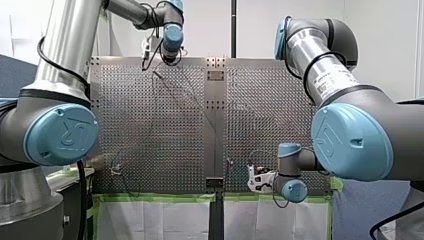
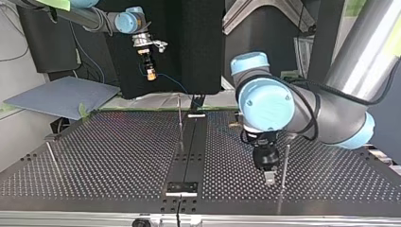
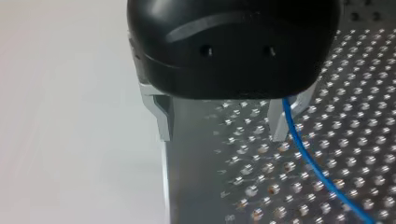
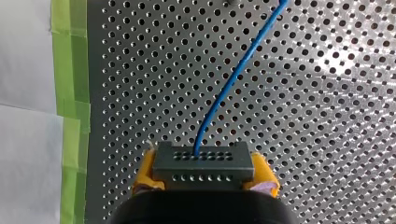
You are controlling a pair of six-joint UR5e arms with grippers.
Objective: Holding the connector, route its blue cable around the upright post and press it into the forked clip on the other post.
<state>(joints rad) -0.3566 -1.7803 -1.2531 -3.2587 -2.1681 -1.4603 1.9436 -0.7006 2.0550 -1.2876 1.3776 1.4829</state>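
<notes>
Between right gripper's [image 4: 204,179] yellow pads [image 4: 145,175]: connector [image 4: 203,161], clamped, blue cable [image 4: 233,79] trailing ahead. Beside left gripper [image 3: 222,123], spread wide and empty: same cable. Routing and clipping seemingly all outstanding.

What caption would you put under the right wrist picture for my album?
My right pincer clamps the grey connector, its blue cable trailing away over the perforated table.
</notes>
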